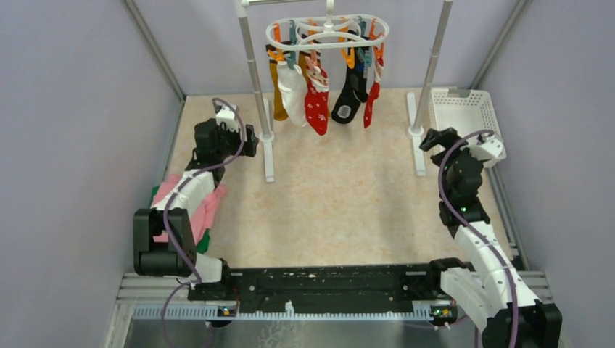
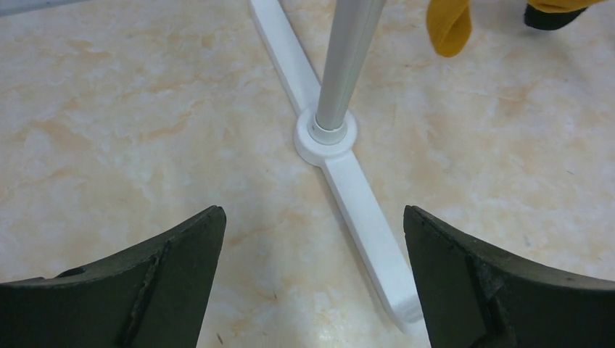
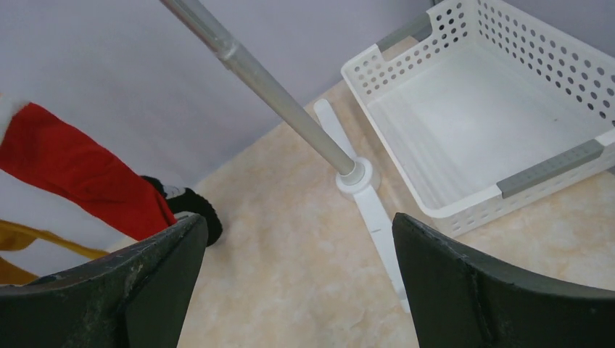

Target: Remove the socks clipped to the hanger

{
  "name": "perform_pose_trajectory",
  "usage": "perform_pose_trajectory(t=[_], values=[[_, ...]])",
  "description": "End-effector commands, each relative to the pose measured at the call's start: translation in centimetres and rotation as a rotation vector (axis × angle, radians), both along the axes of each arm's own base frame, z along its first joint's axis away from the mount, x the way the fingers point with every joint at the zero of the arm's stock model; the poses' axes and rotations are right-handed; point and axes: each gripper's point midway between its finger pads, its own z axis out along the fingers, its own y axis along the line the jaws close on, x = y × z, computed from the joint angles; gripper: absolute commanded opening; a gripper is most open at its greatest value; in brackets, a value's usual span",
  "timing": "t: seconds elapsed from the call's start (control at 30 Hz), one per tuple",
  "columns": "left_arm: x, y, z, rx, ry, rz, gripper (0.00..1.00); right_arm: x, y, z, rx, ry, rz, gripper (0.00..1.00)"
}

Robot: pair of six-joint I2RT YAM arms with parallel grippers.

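The white oval hanger [image 1: 326, 27] with orange and teal clips hangs from the rack bar at the back. Six socks hang clipped to it: two mustard [image 1: 278, 94], white [image 1: 294, 93], red with snowflakes [image 1: 317, 109], black [image 1: 349, 101] and plain red [image 1: 372, 101]. My left gripper [image 1: 250, 141] is open and empty, low beside the left rack pole; its view [image 2: 312, 217] shows a mustard sock's toe [image 2: 450, 29] above. My right gripper [image 1: 434, 138] is open and empty by the right pole; its view [image 3: 299, 221] shows the red sock [image 3: 80, 174] and the black toe [image 3: 192, 204].
The rack's left pole [image 1: 254, 72] and its foot [image 2: 326, 138] stand just ahead of my left gripper. The right pole [image 3: 275, 87] stands ahead of my right gripper. A white mesh basket [image 1: 462, 92] sits at the right, also in the right wrist view [image 3: 464, 210]. A pink and green cloth [image 1: 210, 206] lies under my left arm.
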Motion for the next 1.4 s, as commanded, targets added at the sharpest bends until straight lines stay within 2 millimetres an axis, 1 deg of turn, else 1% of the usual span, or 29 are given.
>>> perform_pose_trajectory(t=[0.0, 0.03, 0.1, 0.13, 0.17, 0.2, 0.23, 0.33, 0.4, 0.43, 0.47, 0.5, 0.53, 0.57, 0.6, 0.63, 0.67, 0.73, 0.8, 0.87, 0.97, 1.03, 1.17, 1.23, 1.3, 1.37], values=[[-2.1, 0.3, 2.5, -0.049, 0.084, -0.017, 0.99, 0.3, 1.1, 2.0, 0.142, 0.092, 0.054, 0.99], [-2.3, 0.6, 3.1, -0.046, 0.084, -0.004, 0.99, 0.5, 0.8, 2.7, 0.144, 0.102, 0.034, 0.99], [-2.4, 1.6, 4.3, -0.039, 0.091, 0.056, 0.99, 1.2, -0.1, 3.0, 0.152, 0.118, -0.027, 0.99], [-2.3, 2.0, 4.8, -0.058, 0.107, 0.089, 0.99, 1.9, -0.3, 3.2, 0.119, 0.145, -0.035, 0.99], [-2.1, 2.2, 5.3, -0.062, 0.120, 0.095, 0.99, 2.7, -0.6, 2.7, 0.092, 0.209, -0.053, 0.99], [-1.8, 2.3, 5.3, -0.058, 0.147, 0.094, 0.99, 3.7, -0.9, 4.0, 0.082, 0.244, -0.079, 0.99], [-1.6, 2.3, 5.9, -0.052, 0.158, 0.091, 0.99, 4.7, -1.2, 4.0, 0.063, 0.297, -0.101, 0.99], [-0.8, 2.5, 6.0, -0.008, 0.206, 0.068, 0.99, 7.8, -2.0, 2.8, -0.005, 0.403, -0.149, 0.99], [-0.4, 2.3, 5.5, 0.038, 0.248, 0.008, 0.99, 9.2, -2.9, 2.2, -0.046, 0.442, -0.188, 0.99], [-0.2, 2.6, 5.3, 0.051, 0.283, 0.019, 0.99, 10.0, -3.3, 1.5, -0.066, 0.466, -0.203, 0.99], [0.4, 3.0, 5.3, 0.058, 0.314, 0.042, 0.99, 10.5, -3.8, 1.2, -0.083, 0.476, -0.216, 0.99], [0.4, 3.4, 4.4, 0.066, 0.364, 0.057, 0.99, 11.1, -4.3, 1.0, -0.099, 0.485, -0.227, 0.99], [0.7, 3.6, 4.1, 0.073, 0.393, 0.064, 0.99, 11.6, -4.8, 0.7, -0.109, 0.495, -0.230, 0.99], [1.0, 3.7, 4.4, 0.079, 0.409, 0.067, 0.99, 12.1, -5.4, 0.3, -0.112, 0.507, -0.239, 0.99], [1.2, 3.8, 4.3, 0.083, 0.425, 0.066, 0.99, 12.6, -6.0, -0.4, -0.107, 0.525, -0.241, 0.98], [1.4, 3.9, 4.2, 0.087, 0.433, 0.069, 0.99, 13.0, -6.0, -1.1, -0.100, 0.541, -0.226, 0.96], [1.5, 4.0, 4.2, 0.090, 0.435, 0.077, 0.99, 13.3, -7.2, -2.0, -0.078, 0.559, -0.236, 0.95], [1.7, 4.2, 4.7, 0.094, 0.419, 0.085, 0.99, 13.7, -7.9, -3.8, -0.055, 0.594, -0.220, 0.93], [1.7, 4.2, 5.3, 0.095, 0.397, 0.084, 0.99, 14.2, -8.1, -5.4, -0.035, 0.621, -0.193, 0.93], [1.5, 4.2, 5.8, 0.092, 0.373, 0.088, 0.99, 14.8, -7.8, -6.7, -0.033, 0.643, -0.156, 0.90], [1.1, 4.0, 5.6, 0.081, 0.376, 0.083, 0.99, 15.5, -7.5, -8.4, -0.036, 0.679, -0.127, 0.86], [0.7, 3.7, 5.2, 0.075, 0.391, 0.063, 0.99, 15.7, -7.5, -9.2, -0.036, 0.692, -0.123, 0.84], [0.4, 3.7, 4.5, 0.080, 0.417, 0.060, 0.99, 16.3, -7.1, -10.6, -0.029, 0.700, -0.092, 0.83], [0.3, 3.6, 4.5, 0.081, 0.421, 0.056, 0.99, 16.5, -7.0, -11.3, -0.029, 0.713, -0.088, 0.82], [0.2, 3.6, 4.7, 0.079, 0.414, 0.055, 0.99, 16.6, -7.2, -12.0, -0.033, 0.731, -0.090, 0.75], [0.0, 3.5, 5.0, 0.076, 0.408, 0.053, 0.99, 16.6, -7.4, -12.5, -0.033, 0.740, -0.096, 0.62]])
